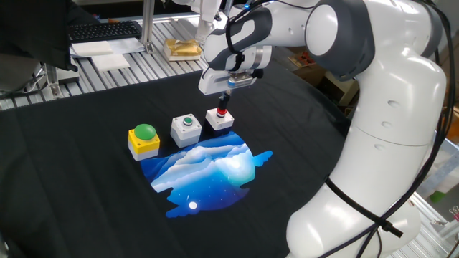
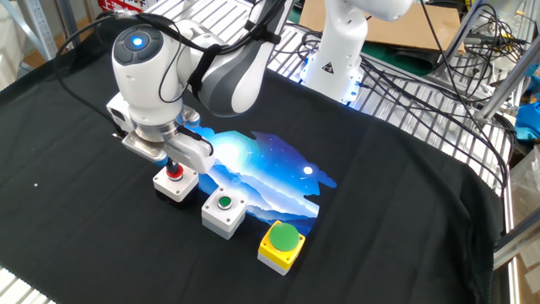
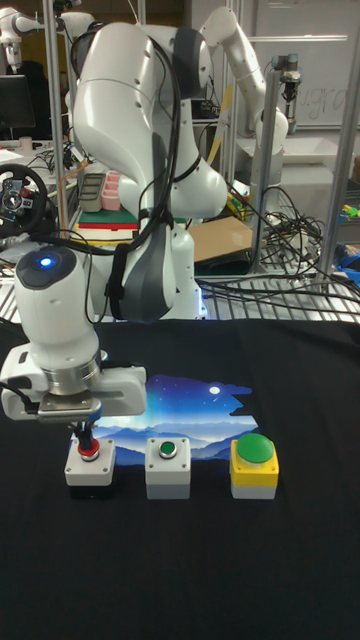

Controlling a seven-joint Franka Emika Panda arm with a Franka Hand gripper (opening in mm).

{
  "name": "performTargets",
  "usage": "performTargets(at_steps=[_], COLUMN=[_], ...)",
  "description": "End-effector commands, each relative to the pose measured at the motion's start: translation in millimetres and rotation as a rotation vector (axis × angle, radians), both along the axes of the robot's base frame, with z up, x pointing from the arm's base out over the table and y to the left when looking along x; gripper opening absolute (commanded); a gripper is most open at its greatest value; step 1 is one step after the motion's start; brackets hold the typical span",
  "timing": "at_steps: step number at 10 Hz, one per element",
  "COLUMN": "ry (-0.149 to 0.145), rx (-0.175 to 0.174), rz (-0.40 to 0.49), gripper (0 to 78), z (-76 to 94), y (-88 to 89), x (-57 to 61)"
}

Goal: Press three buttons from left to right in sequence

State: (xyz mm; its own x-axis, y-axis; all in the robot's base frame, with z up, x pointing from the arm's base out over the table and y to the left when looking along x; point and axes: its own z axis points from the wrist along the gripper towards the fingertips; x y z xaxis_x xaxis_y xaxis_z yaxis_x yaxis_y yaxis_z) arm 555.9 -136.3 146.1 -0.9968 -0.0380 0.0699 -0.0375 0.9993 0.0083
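Claw (image 1: pixel 225 99): positioned directly over the red-button box (image 1: pixel 220 118); fingers shut.
Other boxes: green-button box (image 1: pixel 186 129) and yellow box (image 1: pixel 143 140) stand untouched.
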Motion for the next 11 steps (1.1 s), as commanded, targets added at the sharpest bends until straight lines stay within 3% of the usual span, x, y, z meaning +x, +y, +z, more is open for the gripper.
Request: performTargets(at_steps=[1,5,10,11], ry=[0.011,0.011,0.016,0.02], rx=[0.005,0.006,-0.002,-0.008], rz=[0.0,-0.001,-0.009,-0.015], gripper=[0.0,0.0,0.0,0.0], z=[-8.0,-2.8,22.6,40.2], y=[0.8,1.9,6.5,12.4], x=[-3.7,-3.6,-0.5,3.5])
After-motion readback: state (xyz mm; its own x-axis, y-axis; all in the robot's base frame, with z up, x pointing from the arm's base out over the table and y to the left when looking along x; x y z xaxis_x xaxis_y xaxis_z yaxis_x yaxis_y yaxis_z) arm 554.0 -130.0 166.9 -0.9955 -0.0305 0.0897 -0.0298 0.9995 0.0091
